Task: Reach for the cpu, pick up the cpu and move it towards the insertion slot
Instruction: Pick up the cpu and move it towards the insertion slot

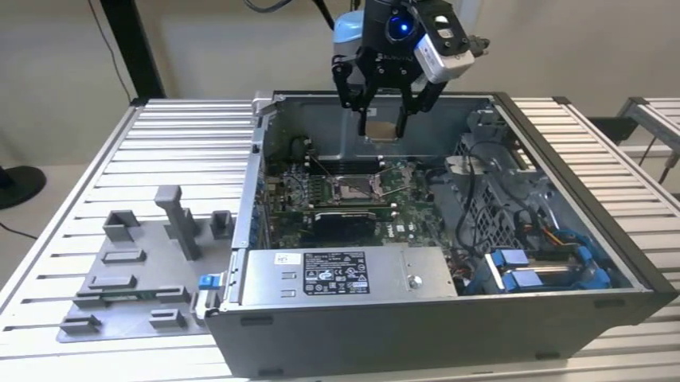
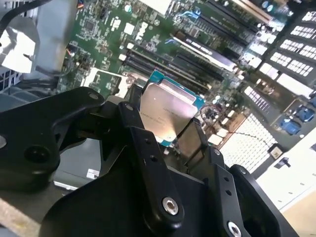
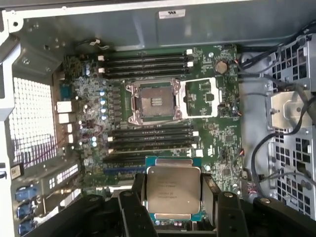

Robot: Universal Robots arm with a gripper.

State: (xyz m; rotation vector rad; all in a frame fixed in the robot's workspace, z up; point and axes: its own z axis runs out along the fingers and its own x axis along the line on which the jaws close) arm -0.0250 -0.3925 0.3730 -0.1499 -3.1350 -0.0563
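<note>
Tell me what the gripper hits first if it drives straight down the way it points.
Probably the green motherboard, near the insertion slot; depth is unclear. The gripper, shut on the cpu, hangs above the open case.

Second wrist view: black fingers [image 2: 148, 148] cover the lower edge of the cpu [image 2: 165, 111]. First wrist view: computer case [image 3: 98, 29] cropped at every edge.

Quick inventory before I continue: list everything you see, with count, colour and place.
cpu: one, silvery top, held above the motherboard.
insertion slot: one, metal frame, dark centre, open, on the motherboard.
motherboard: one, green, inside the computer case.
computer case: one, dark grey, lying open on the table.
fixture blocks: one grey set, at the exterior view's left of the case.
table: one, silver slats.
gripper: one, black, shut on the cpu.
</note>
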